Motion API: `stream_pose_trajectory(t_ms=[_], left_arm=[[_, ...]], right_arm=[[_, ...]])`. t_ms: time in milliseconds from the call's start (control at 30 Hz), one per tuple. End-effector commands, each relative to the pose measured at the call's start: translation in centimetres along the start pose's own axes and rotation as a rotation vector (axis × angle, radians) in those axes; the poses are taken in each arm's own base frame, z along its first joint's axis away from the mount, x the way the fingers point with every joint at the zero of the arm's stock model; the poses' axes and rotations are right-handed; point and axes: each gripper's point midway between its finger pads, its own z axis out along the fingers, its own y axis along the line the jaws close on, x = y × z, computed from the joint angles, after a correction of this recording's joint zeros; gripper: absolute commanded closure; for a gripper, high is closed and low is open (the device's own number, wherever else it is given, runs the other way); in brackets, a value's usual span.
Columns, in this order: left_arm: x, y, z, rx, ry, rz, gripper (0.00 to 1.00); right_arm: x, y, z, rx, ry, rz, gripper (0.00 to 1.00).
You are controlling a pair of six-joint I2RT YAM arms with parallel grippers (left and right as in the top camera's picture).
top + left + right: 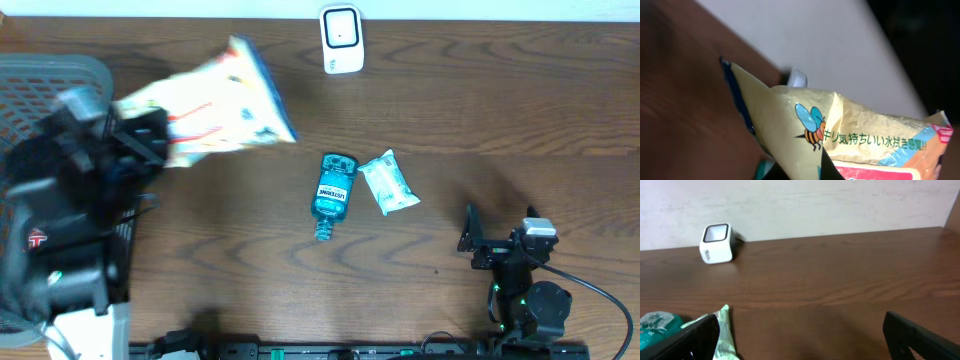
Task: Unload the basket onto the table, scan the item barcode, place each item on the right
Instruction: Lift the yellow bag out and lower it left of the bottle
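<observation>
The left gripper (148,140), at the upper left of the overhead frame, is closed tight on one end of the single cream-yellow bag (225,100), which stretches from it toward the upper middle and looks blurred. In the left wrist view the bag (850,135) fills the lower right of the frame, with one bee drawing and a line of green print on it, and the table shows behind it. One grey mesh basket (50,90) sits at the left edge, partly under that arm.

The right gripper (498,228), in the lower right of the overhead frame, has its two fingers spread wide and holds nothing; in its own view the right gripper (805,340) has bare wood between its fingers.

On the table (450,110) lie one blue mouthwash bottle (333,192) and one small white wipe packet (388,183), just beside each other at centre frame. One white scanner (342,38) stands at the top middle, well apart from the bag
</observation>
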Motion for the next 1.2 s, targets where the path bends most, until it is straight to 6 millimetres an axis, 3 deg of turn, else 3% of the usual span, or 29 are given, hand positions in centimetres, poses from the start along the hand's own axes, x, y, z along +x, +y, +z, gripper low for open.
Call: stream_pose_trajectory(t_ms=[0,133,367,500,667,700,733,800,867,1067,1167], left_arm=[[1.6,0.9,2.9,-0.138,0.005,0.094,0.93],[3.8,4.9,6.1,-0.382,-0.01,-0.065,0.93],[11.3,11.9,11.1,-0.714,0.068,-0.574,0.93],[16.0,13.5,13.6,-0.8,0.171,-0.687,0.93],[20.1,14.6,15.1,-0.859,0.279,-0.64,0.93],[20.3,14.7,15.2,-0.862,0.286,-0.626,0.92],[20.5,14.6,15.2,-0.86,0.296,-0.604,0.85],[20.5,14.5,15.0,-0.86,0.302,-0.588,0.41],[20.2,14.2,14.7,-0.85,0.301,-0.584,0.24],[17.5,11.8,13.9,-0.751,0.249,-0.509,0.21],[15.4,10.1,13.2,-0.676,0.203,-0.428,0.26]], right_arm=[[0.1,0.0,0.0,0.003,-0.001,-0.014,0.01],[0.1,0.0,0.0,0.003,-0.001,-0.014,0.01],[0.1,0.0,0.0,0.003,-0.001,-0.014,0.01],[0.1,0.0,0.0,0.003,-0.001,-0.014,0.01],[0.1,0.0,0.0,0.003,-0.001,-0.014,0.01],[0.1,0.0,0.0,0.003,-0.001,-0.014,0.01],[0.1,0.0,0.0,0.003,-0.001,-0.014,0.01],[0.1,0.0,0.0,0.003,-0.001,-0.014,0.01],[0.1,0.0,0.0,0.003,-0.001,-0.014,0.01],[0.1,0.0,0.0,0.003,-0.001,-0.014,0.01],[0.1,0.0,0.0,0.003,-0.001,-0.014,0.01]])
